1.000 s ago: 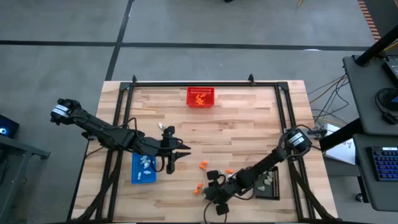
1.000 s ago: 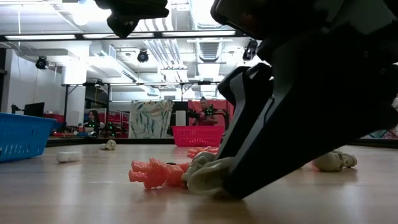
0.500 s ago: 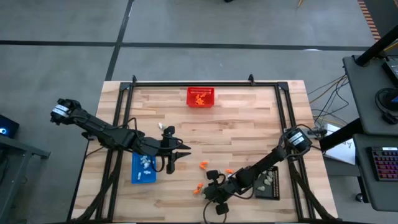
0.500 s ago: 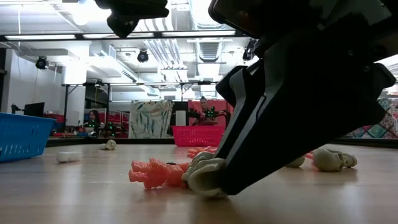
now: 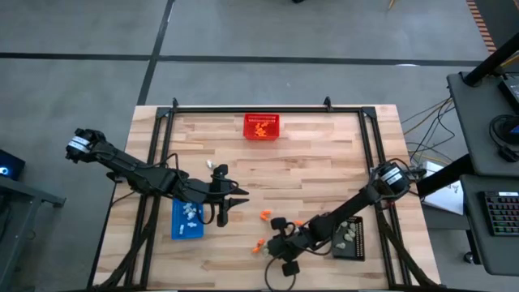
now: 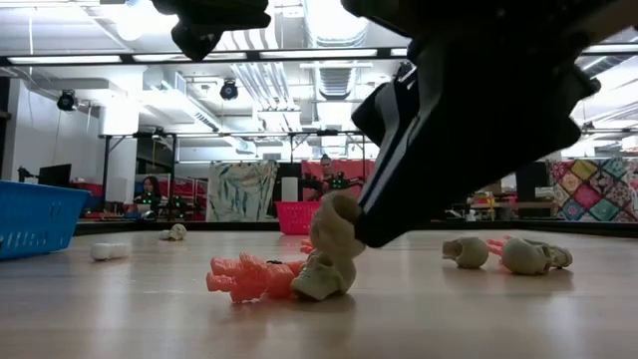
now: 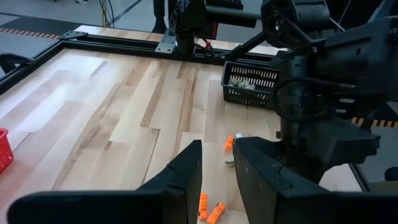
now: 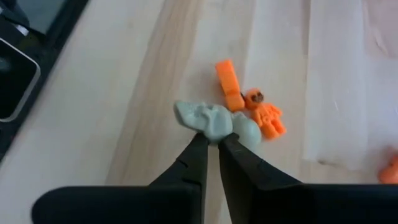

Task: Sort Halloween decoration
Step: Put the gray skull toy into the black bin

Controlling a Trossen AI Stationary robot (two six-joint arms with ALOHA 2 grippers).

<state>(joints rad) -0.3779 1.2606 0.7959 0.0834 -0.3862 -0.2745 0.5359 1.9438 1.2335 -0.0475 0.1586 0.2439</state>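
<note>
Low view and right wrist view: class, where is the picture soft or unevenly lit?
Low view: right gripper looms as a dark silhouette against bright ceiling lights. Right wrist view: its fingers blur near the lens; the grey-beige trinket and orange trinket look slightly soft.

three baskets: one red basket (image 5: 262,127), one blue tray (image 5: 187,220), one black tray (image 5: 351,238); two arms.

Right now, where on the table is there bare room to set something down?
The widest bare wood runs from the red basket down to the two arms. Bare boards also flank the basket on both sides. The front is crowded: orange trinkets lie between the blue tray and black tray, where the right hand pinches a grey-beige trinket. The left hand hangs by the blue tray.
</note>
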